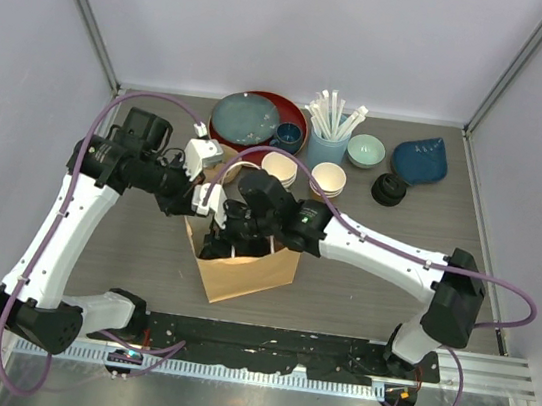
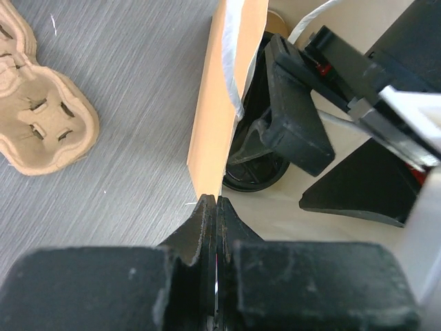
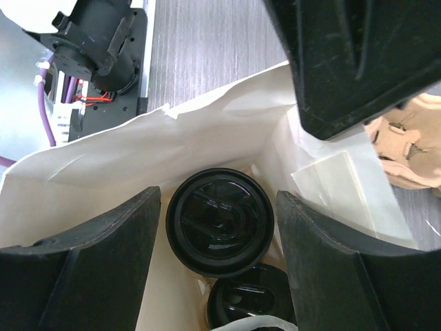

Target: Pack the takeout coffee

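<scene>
Two black-lidded cups stand upright together inside the paper bag

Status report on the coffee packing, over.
Left gripper shut on rim of brown paper bag. Right gripper open inside the bag, over a round black cup lid. Second black lid beside it. Bag mouth open.

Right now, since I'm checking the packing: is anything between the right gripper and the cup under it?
Nothing visible. The right gripper, open, straddles the lidded cup inside the paper bag; a second lidded cup sits beside it. The left gripper pinches the bag's edge.
</scene>
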Available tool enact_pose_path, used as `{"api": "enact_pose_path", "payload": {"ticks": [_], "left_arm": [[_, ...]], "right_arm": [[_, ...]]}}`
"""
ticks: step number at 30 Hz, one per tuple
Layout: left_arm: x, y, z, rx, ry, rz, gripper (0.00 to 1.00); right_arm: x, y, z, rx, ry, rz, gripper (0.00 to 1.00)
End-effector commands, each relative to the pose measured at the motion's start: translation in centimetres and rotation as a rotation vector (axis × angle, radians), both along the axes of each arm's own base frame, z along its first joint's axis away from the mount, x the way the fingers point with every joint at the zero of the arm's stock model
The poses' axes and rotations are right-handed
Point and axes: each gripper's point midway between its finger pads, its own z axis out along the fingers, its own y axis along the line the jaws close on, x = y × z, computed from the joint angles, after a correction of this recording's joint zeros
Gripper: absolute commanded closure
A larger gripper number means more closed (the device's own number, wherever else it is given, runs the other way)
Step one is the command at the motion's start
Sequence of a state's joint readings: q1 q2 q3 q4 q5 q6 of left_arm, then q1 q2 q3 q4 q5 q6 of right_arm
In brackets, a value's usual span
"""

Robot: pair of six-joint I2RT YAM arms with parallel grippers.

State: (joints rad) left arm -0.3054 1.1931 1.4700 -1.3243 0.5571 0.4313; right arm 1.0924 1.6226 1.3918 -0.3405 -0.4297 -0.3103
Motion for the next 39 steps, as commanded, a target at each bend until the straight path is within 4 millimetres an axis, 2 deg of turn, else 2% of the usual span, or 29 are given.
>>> {"api": "enact_pose_path", "payload": {"ticks": [1, 8, 13, 21, 34, 38, 39], "left_arm": [[0.0, -0.2, 0.1, -0.008, -0.024, -0.03, 1.0], [0.0, -0.2, -0.2, -0.007, -0.021, -0.031, 1.0], [0.0, -0.2, -0.2, -0.008, -0.021, -0.034, 1.0], [0.0, -0.2, -0.2, -0.006, -0.02, -0.033, 1.0], [0.1, -0.3, -0.2, -0.008, -0.021, -0.034, 1.0], [0.1, -0.3, -0.3, -0.007, -0.018, -0.034, 1.0], [0.1, -0.3, -0.2, -0.009, -0.019, -0.034, 1.0]], "right_arm": [[1.6, 0.5, 7.5, 0.2, -0.082, -0.101, 0.27], [2.1, -0.5, 10.5, 0.279, -0.106, -0.169, 0.27], [2.8, -1.0, 11.6, 0.302, -0.119, -0.227, 0.26], [2.3, -1.6, 14.2, 0.377, -0.108, -0.236, 0.26], [3.1, -4.8, 18.4, 0.468, -0.134, -0.384, 0.25], [5.7, -7.2, 18.9, 0.456, -0.17, -0.573, 0.24], [7.0, -8.3, 18.8, 0.444, -0.184, -0.663, 0.24]]}}
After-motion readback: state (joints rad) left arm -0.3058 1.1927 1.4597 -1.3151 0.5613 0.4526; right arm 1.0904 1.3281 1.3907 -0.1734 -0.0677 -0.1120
